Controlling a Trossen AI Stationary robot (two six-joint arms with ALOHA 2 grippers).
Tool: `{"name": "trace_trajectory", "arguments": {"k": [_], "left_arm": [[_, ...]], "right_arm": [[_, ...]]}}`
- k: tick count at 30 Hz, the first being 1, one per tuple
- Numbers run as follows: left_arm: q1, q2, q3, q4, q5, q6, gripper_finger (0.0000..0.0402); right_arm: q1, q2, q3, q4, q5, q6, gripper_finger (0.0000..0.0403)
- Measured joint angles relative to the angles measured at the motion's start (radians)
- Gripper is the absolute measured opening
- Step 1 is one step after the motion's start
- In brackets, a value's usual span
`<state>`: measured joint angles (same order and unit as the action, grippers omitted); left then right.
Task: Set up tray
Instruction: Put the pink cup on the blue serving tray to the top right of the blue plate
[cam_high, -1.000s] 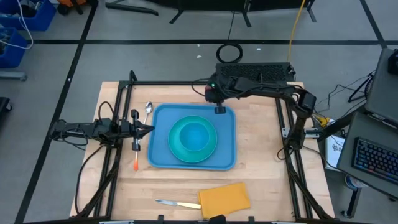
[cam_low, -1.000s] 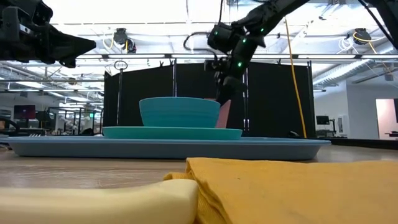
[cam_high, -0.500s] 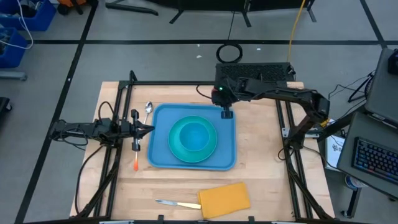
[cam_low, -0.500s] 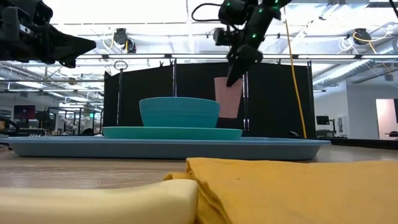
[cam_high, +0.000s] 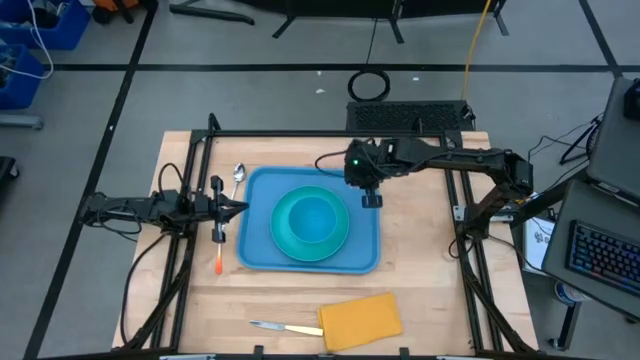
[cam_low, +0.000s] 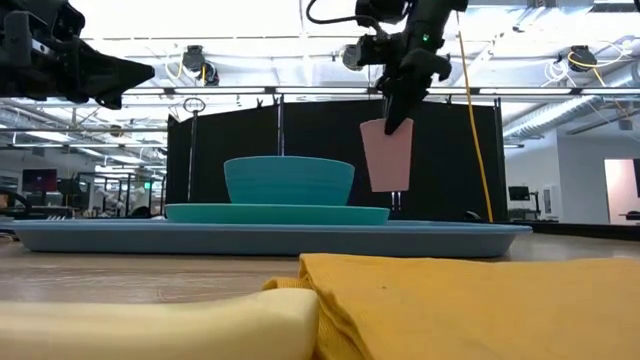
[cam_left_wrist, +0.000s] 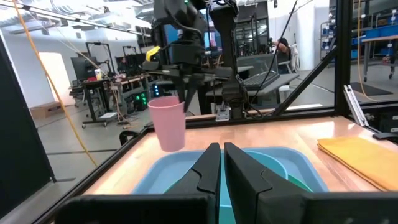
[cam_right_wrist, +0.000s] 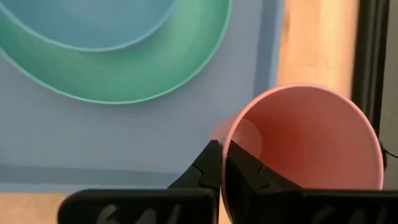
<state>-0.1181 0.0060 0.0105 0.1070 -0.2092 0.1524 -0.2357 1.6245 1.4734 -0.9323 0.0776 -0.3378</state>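
**Pink cup hangs over the tray's far right corner**

The tray (cam_high: 262, 252) lies in the middle of the desk (cam_high: 430, 280), its long axis running from left to right in the high view. On it sits a turquoise plate (cam_high: 283, 243) with a bowl (cam_high: 312, 215) in its centre.

The right gripper (cam_high: 369, 192) is at work above the tray's far right corner. Its jaws are pinched on the rim of a pink cup (cam_low: 386, 155), one finger inside the wall and one outside, as the right wrist view shows. In the low view the cup hangs upright, mouth up, clear of the tray floor and just beside the bowl, apart from it.

The relation that matters is straight down: the bare corner of the tray lies directly below the cup, between the plate's edge and the raised rim. In my judgement the next move is a plain lowering into that corner. The gap looks narrow, so the cup could catch the plate's lip or land on the tray rim and tip.

The left gripper (cam_high: 238, 208) waits at the tray's left edge with its jaws closed and empty, above an orange-handled utensil (cam_high: 218, 262). A spoon (cam_high: 238, 176) lies near the tray's far left corner. A yellow cloth (cam_high: 360, 320) and a knife (cam_high: 282, 327) rest near the front of the desk
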Motion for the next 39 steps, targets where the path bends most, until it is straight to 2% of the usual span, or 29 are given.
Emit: {"name": "trace_trajectory", "arguments": {"k": [10, 19, 31, 39], "left_arm": [[0.000, 0.000, 0.000, 0.000, 0.000, 0.000, 0.0026], [0.000, 0.000, 0.000, 0.000, 0.000, 0.000, 0.0026], [0.000, 0.000, 0.000, -0.001, 0.000, 0.000, 0.0026], [0.000, 0.000, 0.000, -0.003, 0.000, 0.000, 0.0026]], "right_arm": [[0.066, 0.000, -0.069, 0.018, -0.004, 0.050, 0.0000], [0.071, -0.015, -0.184, 0.141, -0.054, 0.037, 0.0000], [0.037, -0.197, -0.391, 0.296, -0.084, 0.064, 0.0000], [-0.006, -0.218, -0.457, 0.360, -0.132, 0.056, 0.0000]]}}
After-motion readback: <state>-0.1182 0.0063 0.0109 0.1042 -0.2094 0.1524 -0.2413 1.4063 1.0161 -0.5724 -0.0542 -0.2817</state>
